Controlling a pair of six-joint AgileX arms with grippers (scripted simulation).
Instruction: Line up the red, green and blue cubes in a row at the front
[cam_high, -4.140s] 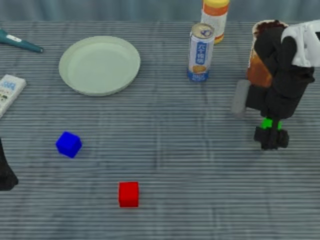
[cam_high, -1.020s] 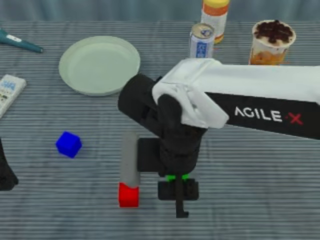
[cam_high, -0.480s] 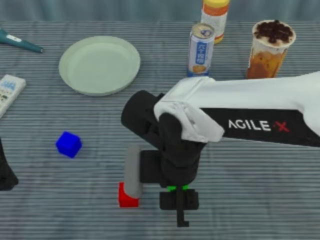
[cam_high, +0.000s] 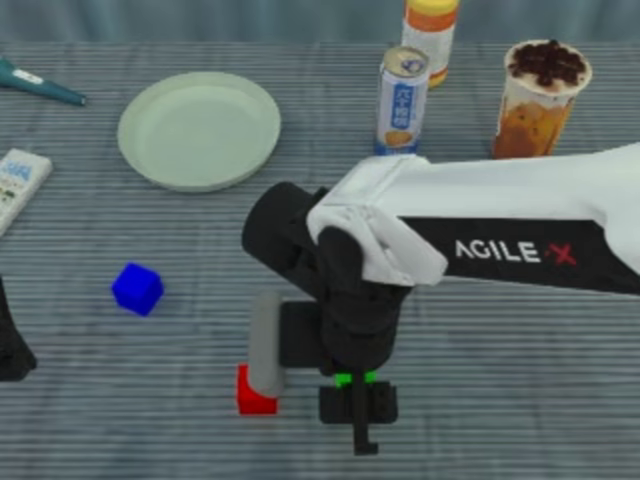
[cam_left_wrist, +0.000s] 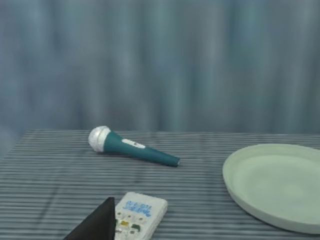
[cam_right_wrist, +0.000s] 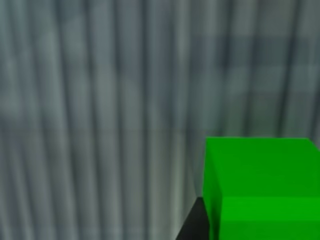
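Green cube (cam_high: 355, 379) gripped in right hand (cam_high: 357, 392), low at near edge, just right of red cube (cam_high: 254, 398).
Release pending; blue cube (cam_high: 137, 288) unplaced, far left; left hand partly seen.

The table (cam_high: 500, 400) wears a cloth of fine grey-blue and white stripes, with a blue-grey curtain (cam_left_wrist: 160, 60) behind it. The red cube (cam_high: 250, 400) is bright red, the blue cube (cam_high: 137, 288) deep blue, the green cube (cam_right_wrist: 260, 185) vivid green. The plate (cam_high: 199, 130) is pale mint. The can (cam_high: 401, 103) is white and blue with a silver top; the bottle (cam_high: 430, 30) is cream and orange. The cup (cam_high: 540, 95) shows amber under dark brown. The microphone (cam_left_wrist: 131, 146) is teal with a silver head. The remote (cam_left_wrist: 137, 216) is white with blue lettering. The right arm (cam_high: 500, 230) is white and black, its pincer (cam_high: 357, 403) black.
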